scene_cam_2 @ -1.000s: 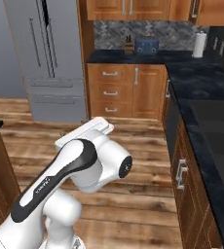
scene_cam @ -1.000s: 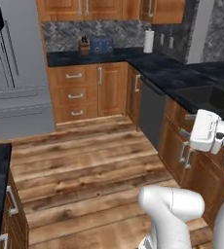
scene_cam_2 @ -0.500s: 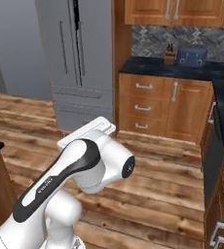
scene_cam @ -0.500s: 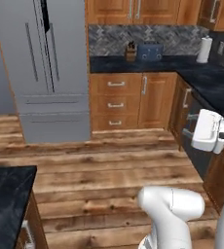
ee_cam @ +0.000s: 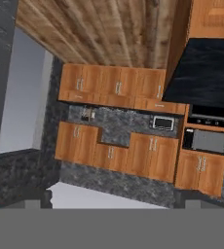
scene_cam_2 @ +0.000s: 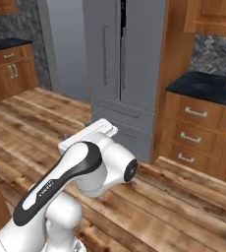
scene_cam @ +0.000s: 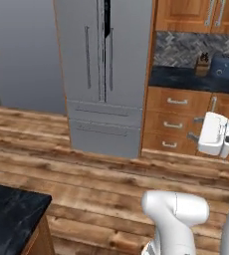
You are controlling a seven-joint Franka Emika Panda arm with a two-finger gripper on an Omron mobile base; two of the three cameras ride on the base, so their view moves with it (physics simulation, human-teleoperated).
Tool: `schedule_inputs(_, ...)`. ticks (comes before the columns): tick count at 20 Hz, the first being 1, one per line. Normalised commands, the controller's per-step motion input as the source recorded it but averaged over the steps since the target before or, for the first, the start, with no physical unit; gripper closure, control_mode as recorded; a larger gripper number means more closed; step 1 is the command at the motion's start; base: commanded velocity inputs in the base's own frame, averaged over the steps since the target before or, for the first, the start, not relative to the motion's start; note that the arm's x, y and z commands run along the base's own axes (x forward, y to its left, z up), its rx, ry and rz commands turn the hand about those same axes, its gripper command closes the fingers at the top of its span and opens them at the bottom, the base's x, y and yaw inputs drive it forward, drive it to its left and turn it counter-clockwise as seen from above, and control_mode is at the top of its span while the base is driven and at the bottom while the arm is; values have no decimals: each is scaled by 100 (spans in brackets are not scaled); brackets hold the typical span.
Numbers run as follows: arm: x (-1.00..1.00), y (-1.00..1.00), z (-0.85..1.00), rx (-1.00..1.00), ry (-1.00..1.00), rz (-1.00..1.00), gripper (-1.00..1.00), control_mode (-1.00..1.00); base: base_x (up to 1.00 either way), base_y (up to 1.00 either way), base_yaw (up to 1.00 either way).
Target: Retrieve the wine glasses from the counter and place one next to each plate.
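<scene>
No lettering here is clear enough to read.

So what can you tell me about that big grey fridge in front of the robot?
The fridge is a tall, matte grey unit that looks like metal. It has two upper doors with long vertical handles; a dark gap runs between them near the top. Below sit two wide drawers. It stands upright on the wooden plank floor, flush against brown wooden cabinets to one side, a plain grey wall on the other.

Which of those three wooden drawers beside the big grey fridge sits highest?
The top wooden drawer, directly beneath the black marble countertop; the other two are stacked below it.
</scene>
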Motion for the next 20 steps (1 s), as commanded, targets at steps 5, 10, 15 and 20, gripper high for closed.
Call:
schedule_inputs(5,0,0,0,0,0,0,-100,100,100,-62,55)
schedule_inputs(10,0,0,0,0,0,0,-100,100,100,-79,48)
schedule_inputs(15,0,0,0,0,0,0,-100,100,100,-77,46)
schedule_inputs(20,0,0,0,0,0,0,-100,100,100,-52,40)
